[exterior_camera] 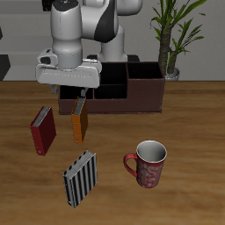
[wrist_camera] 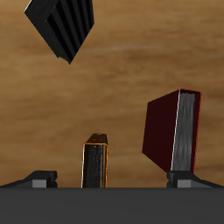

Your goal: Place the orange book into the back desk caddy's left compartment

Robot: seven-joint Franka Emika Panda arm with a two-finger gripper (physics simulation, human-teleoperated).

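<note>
The orange book (exterior_camera: 79,126) stands upright on the wooden table, just in front of the back desk caddy (exterior_camera: 132,95). My gripper (exterior_camera: 76,99) hangs straight over the book's top edge, open. In the wrist view the orange book (wrist_camera: 96,163) sits between my two fingertips (wrist_camera: 39,180), with a wide gap on each side and no contact. My arm covers part of the dark brown caddy. One end section (exterior_camera: 146,77) shows dark inside. I cannot tell from here which end is the left compartment.
A dark red book (exterior_camera: 43,129) stands close beside the orange one, also seen as the dark red book (wrist_camera: 175,131). A black-and-white striped book (exterior_camera: 81,178) lies nearer the front edge. A red mug (exterior_camera: 148,164) stands toward the front. A potted plant (exterior_camera: 172,39) rises behind the caddy.
</note>
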